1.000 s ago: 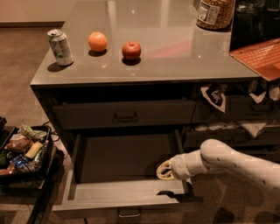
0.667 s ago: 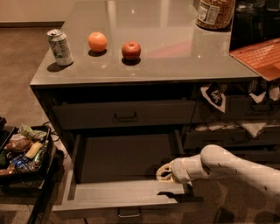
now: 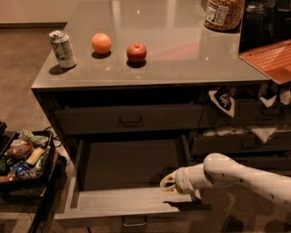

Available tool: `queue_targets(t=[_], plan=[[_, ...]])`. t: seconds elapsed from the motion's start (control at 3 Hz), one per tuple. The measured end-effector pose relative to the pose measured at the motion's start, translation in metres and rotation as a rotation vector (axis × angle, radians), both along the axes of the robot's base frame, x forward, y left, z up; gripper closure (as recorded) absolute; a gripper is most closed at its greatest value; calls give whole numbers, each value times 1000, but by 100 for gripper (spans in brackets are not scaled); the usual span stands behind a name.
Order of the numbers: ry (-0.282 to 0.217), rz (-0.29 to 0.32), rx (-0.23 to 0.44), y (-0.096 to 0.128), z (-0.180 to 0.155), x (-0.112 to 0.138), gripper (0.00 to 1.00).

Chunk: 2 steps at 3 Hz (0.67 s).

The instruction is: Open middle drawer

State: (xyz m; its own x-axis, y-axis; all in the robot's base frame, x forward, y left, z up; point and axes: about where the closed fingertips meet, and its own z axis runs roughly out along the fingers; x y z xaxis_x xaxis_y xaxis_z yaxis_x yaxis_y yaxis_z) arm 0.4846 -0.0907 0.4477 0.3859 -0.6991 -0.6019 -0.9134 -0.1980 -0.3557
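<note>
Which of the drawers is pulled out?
The middle drawer, the wide one under the shut top drawer: it stands far out, its floor showing. The gripper is over it, near its front.

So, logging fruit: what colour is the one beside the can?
That fruit is orange, camera view; gripper at the open middle drawer.

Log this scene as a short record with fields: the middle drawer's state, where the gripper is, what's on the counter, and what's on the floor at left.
middle drawer: pulled far out, pale inside floor showing
drawer above: pushed in
gripper: over the open drawer's right front part, arm reaching in from the right
countertop: can, orange and apple in a row at left; jar at back right
floor, left: black tray holding packaged items
</note>
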Motion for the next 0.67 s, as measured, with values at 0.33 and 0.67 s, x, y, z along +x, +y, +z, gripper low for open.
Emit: queue_targets(t=[0.33,0.67], plan=[[-12,1,17,0,-1,2,100],[-67,7,71,-1,-6,5,100]])
